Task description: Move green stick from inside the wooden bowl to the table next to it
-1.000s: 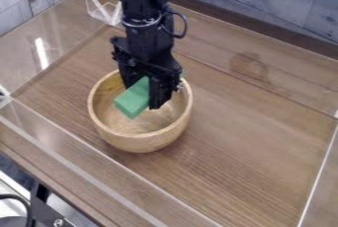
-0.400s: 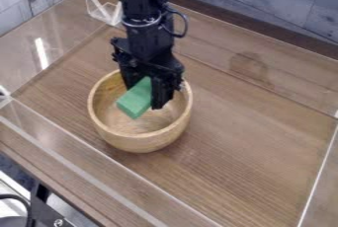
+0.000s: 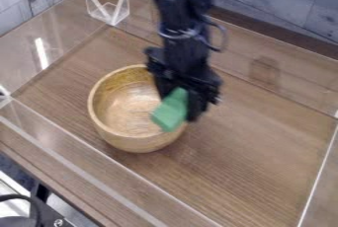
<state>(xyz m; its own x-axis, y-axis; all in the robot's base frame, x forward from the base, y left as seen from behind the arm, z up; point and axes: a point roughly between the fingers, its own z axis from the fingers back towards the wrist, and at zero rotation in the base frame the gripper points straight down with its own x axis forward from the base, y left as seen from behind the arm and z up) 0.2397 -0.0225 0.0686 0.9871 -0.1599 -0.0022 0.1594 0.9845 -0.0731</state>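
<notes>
One camera covered this, and through it I had the green stick point(image 3: 171, 111) up at the right-hand rim of the wooden bowl point(image 3: 111, 124), tilted, its lower part overlapping the bowl's inside; whether it had cleared the rim, I couldn't tell. The gripper point(image 3: 173, 91) was pointing down right at the stick's upper end, jaws apart by roughly the stick's width rather than pressed together, and it looked to have the stick between them, though blur hid the actual contact. Bare table point(image 3: 244, 157) lay just to the right, ready to take it.

Handling, as I judged it: a light piece, stiff, nothing fragile about it, perhaps a touch slippery with that smooth flat face. I wanted it by the long sides near the middle; held by one end, it could pivot if it knocked the rim.

And there was the change! A moment earlier the stick had been over the bowl's middle, sharp and clear; now arm and stick had swung right together, both smeared by motion, while the bowl sat where it had been.
</notes>
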